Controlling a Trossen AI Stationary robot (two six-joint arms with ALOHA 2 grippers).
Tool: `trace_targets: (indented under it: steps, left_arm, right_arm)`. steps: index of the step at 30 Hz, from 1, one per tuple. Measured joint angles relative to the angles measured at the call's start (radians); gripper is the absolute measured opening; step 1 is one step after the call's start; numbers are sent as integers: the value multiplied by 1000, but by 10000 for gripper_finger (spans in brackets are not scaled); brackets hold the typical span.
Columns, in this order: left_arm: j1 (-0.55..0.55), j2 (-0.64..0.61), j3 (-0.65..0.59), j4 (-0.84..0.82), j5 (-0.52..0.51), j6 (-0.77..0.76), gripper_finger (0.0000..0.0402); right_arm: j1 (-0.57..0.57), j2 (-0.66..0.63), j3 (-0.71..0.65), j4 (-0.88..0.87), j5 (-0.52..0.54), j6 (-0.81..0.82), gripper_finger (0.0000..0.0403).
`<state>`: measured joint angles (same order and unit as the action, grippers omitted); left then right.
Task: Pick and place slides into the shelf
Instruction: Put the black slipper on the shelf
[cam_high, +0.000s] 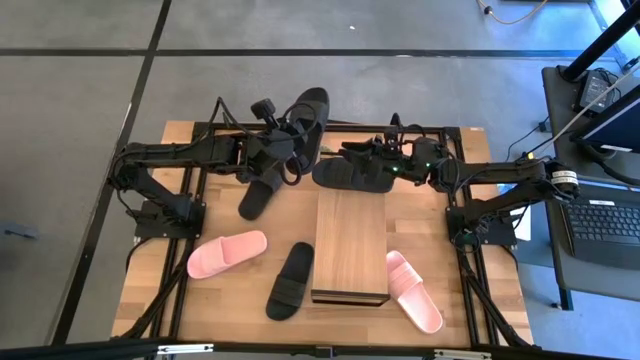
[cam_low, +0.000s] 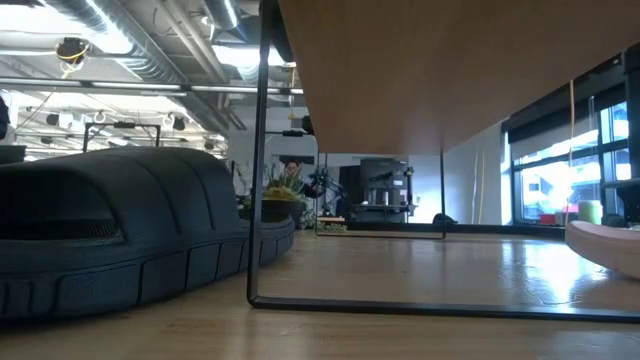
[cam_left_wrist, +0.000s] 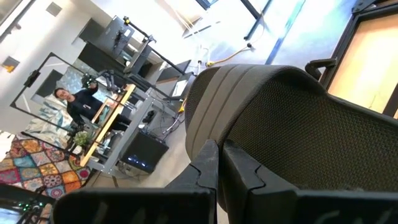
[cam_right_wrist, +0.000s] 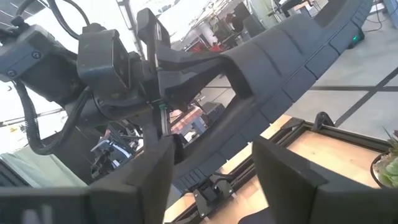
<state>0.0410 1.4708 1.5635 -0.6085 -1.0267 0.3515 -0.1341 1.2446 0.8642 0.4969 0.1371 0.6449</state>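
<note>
My left gripper (cam_high: 283, 152) is at the table's far edge, shut on a black slide (cam_high: 308, 112) that sticks out past that edge; the slide also shows in the right wrist view (cam_right_wrist: 298, 56). My right gripper (cam_high: 352, 158) is open above a second black slide (cam_high: 345, 175), which lies at the far end of the shelf (cam_high: 350, 240). A third black slide (cam_high: 262, 195) lies left of the shelf. A fourth (cam_high: 290, 280) and two pink slides (cam_high: 227, 253) (cam_high: 413, 290) lie nearer, beside the shelf. My left gripper pinches the black slide between its two fingers (cam_left_wrist: 208, 163) at an edge near the broad ribbed strap (cam_left_wrist: 249, 93). The right wrist view shows the hold partway along the slide. The slide is lifted clear and tilted, its far end pointing up and away.
In the low view the shelf's plank (cam_low: 450, 70) stands on thin dark legs (cam_low: 260, 200), with open room beneath it. A black slide (cam_low: 100, 230) lies left of it and a pink slide (cam_low: 610, 245) right of it. A desk with a laptop (cam_high: 605, 225) stands off the table's right.
</note>
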Motion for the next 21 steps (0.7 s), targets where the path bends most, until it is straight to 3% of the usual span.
trace_targets:
  steps: [8, 21]
  left_arm:
    - [0, 0, 0, 0, 0, 0, 0]
    - [0, 0, 0, 17, -10, 21, 0]
  right_arm:
    - [0, 0, 0, 0, 0, -8, 323]
    - [-5, 59, 0, 13, 0, 131, 327]
